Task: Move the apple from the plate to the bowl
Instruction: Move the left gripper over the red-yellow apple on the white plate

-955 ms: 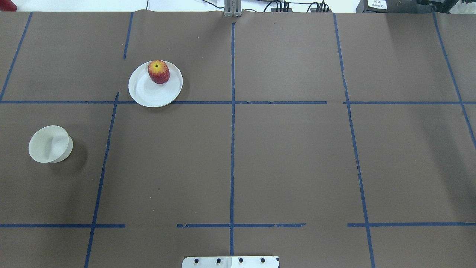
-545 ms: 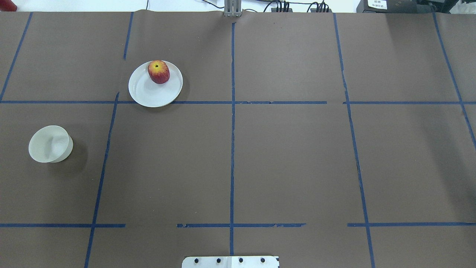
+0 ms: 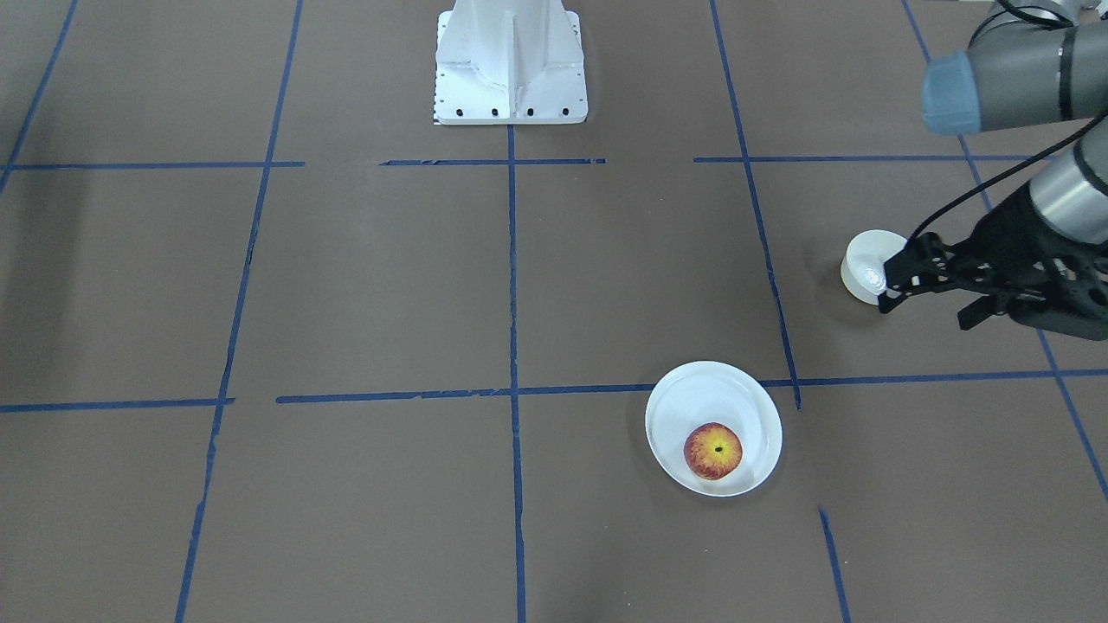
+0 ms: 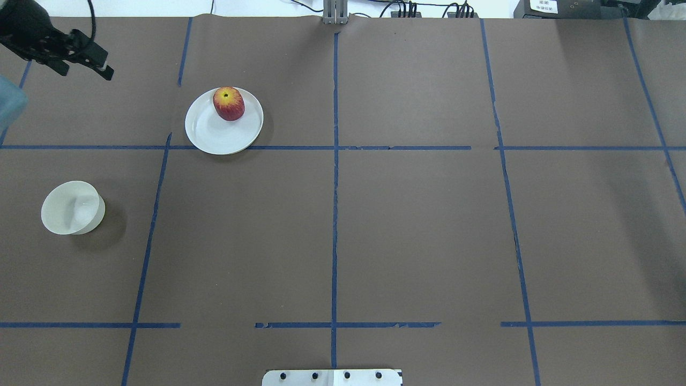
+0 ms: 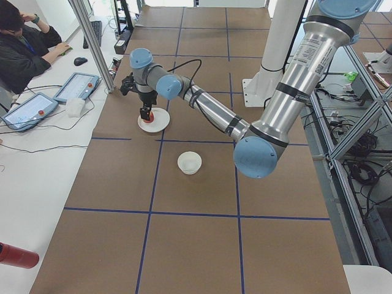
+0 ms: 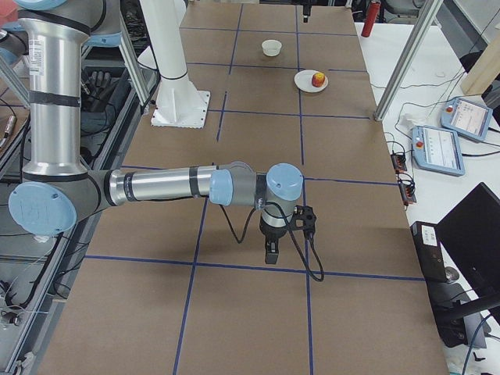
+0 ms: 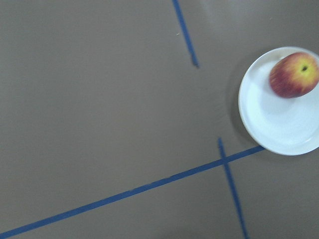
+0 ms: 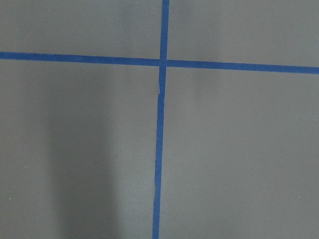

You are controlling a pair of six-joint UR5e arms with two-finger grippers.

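The red and yellow apple (image 4: pixel 229 103) sits on the far part of the white plate (image 4: pixel 214 134). The off-white bowl (image 4: pixel 72 207) stands apart, nearer the robot and at the table's left. My left gripper (image 4: pixel 83 71) hangs open and empty above the table's far left, left of the plate. In the front view the left gripper (image 3: pixel 923 313) partly overlaps the bowl (image 3: pixel 868 253); the apple (image 3: pixel 712 451) lies on the plate (image 3: pixel 692 398). The left wrist view shows the apple (image 7: pixel 294 74) and plate (image 7: pixel 276 119) at its right edge. My right gripper (image 6: pixel 270 251) shows only in the right side view; it is empty, but I cannot tell whether it is open.
Brown paper with blue tape lines (image 4: pixel 334 187) covers the table. The robot's white base (image 3: pixel 509 61) stands at the near middle edge. An operator (image 5: pixel 24 43) sits beside tablets (image 5: pixel 76 86) past the far edge. The right wrist view shows only paper and tape.
My left arm and gripper have come into the overhead view at the far left corner. The apple, plate and bowl have not moved.
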